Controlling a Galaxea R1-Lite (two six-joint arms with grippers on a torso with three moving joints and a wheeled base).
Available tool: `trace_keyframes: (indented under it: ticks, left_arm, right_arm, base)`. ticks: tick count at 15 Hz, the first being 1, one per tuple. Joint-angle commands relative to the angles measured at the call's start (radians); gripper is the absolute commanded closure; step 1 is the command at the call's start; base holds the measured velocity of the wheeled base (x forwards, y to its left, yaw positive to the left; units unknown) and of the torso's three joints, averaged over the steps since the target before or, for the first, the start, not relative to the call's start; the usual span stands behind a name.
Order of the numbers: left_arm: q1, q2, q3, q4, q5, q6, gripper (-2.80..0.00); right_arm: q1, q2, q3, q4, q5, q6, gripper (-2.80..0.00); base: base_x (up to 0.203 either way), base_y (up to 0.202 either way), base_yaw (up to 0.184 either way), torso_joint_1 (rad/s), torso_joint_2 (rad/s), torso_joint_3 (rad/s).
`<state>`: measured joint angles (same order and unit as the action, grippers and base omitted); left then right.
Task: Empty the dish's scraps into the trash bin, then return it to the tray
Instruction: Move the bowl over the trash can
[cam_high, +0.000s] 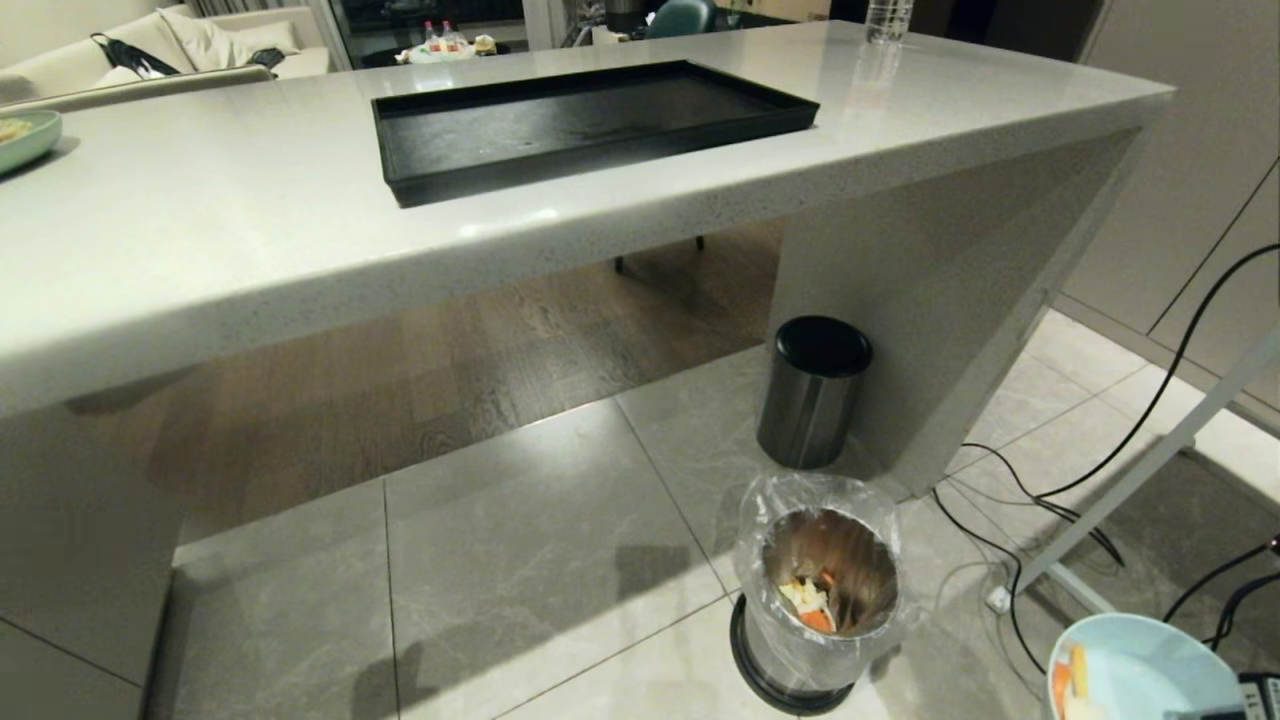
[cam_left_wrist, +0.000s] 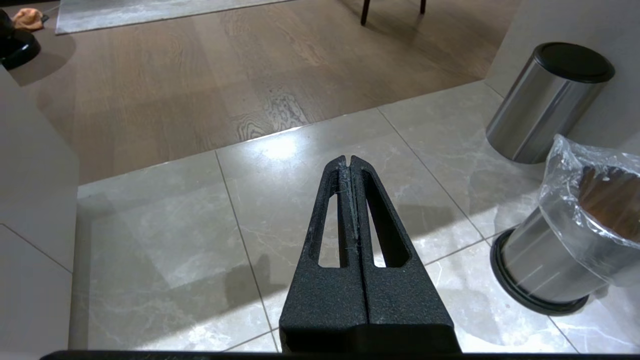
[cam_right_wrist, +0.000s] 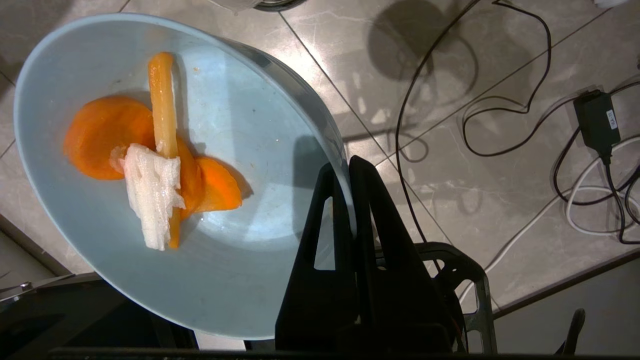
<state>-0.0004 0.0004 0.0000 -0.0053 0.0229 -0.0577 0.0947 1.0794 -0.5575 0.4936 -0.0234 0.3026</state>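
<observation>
The right hand (cam_right_wrist: 350, 165) is closed on the rim of the dish (cam_right_wrist: 235, 280), one finger inside the wall and one outside, so that the light-blue bowl is held low at the robot's right, above the floor. The scraps (cam_right_wrist: 155, 165) are seen stuck to its inner face: orange carrot slices, a pale yellowish strip and a whitish piece. In the head view only part of the dish (cam_high: 1150, 670) is shown, at the lower right corner, well apart from the mouth of the trash bin (cam_high: 820, 520), which stands on the tiled floor to its left with its clear liner folded over the rim. Some food is already seen lying at the bottom of the bin. The left hand (cam_left_wrist: 351, 165) is parked over the tiles with its fingers pressed together and nothing held.

The emptying step is judged to be in hand and not finished, since food is left in the bowl. The dish would need to be carried over the bin's opening and tipped steeply, perhaps shaken, because the pieces appear to cling. Only afterwards would it be lifted to the black tray (cam_high: 440, 190), which lies bare on the desk (cam_high: 200, 260) above.
</observation>
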Motion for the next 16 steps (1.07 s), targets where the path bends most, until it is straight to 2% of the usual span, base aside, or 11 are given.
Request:
trace_keyframes:
  ticks: [1, 10, 16]
  left_arm:
    - [0.000, 0.001, 0.000, -0.001, 0.000, -0.001, 0.00]
    - [-0.001, 0.001, 0.000, -0.001, 0.000, -0.001, 0.00]
    - [-0.001, 0.001, 0.000, -0.001, 0.000, -0.001, 0.00]
  right_arm:
    - [0.000, 0.001, 0.008, 0.003, 0.000, 0.001, 0.00]
    - [-0.001, 0.001, 0.005, 0.003, -0.003, 0.000, 0.00]
    - [-0.001, -0.001, 0.008, 0.003, -0.002, 0.000, 0.00]
  base:
    - [0.000, 0.000, 0.000, 0.000, 0.00, 0.000]
    - [0.000, 0.000, 0.000, 0.000, 0.00, 0.000]
    - [-0.182, 0.000, 0.000, 0.001, 0.00, 0.003]
